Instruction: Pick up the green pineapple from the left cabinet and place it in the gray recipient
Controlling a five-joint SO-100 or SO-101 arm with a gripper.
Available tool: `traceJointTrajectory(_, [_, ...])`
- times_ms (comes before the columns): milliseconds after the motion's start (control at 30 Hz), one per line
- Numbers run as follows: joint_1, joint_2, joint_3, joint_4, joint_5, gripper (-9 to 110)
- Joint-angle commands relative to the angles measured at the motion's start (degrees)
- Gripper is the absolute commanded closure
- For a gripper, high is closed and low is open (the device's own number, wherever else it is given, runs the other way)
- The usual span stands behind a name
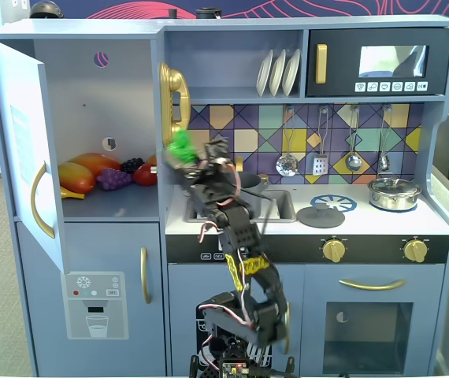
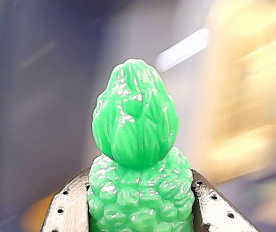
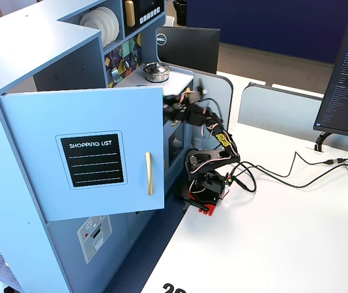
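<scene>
We held the green pineapple (image 2: 135, 159) clear of the left cabinet (image 1: 98, 118).
Our gripper (image 1: 187, 161) jaws clamped its body.

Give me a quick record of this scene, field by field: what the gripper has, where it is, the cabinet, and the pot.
gripper: shut on the pineapple
pineapple position: in the air outside the cabinet, up and left of the sink in a fixed view
cabinet door: open
left in cabinet: other toy fruit, including purple grapes
gray pot: not clearly visible, arm in front of the sink
silver pot: on the stove, lid on
</scene>
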Motion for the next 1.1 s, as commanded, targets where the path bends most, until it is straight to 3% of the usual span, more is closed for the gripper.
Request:
traceJointTrajectory(0, [13.3, 0.2, -0.2, -1.0, -0.4, 102])
traceJointTrajectory(300, [28.3, -11.3, 1.0, -9.9, 0.4, 102])
traceJointTrajectory(467, [30.8, -22.3, -1.2, -15.6, 0.6, 102])
traceJointTrajectory(900, [34.4, -47.0, -17.2, -15.5, 3.4, 100])
traceJointTrajectory(1000, [35.0, -49.3, -19.6, -14.3, 5.1, 93])
traceJointTrajectory(1067, [35.2, -49.6, -19.6, -14.9, 8.4, 79])
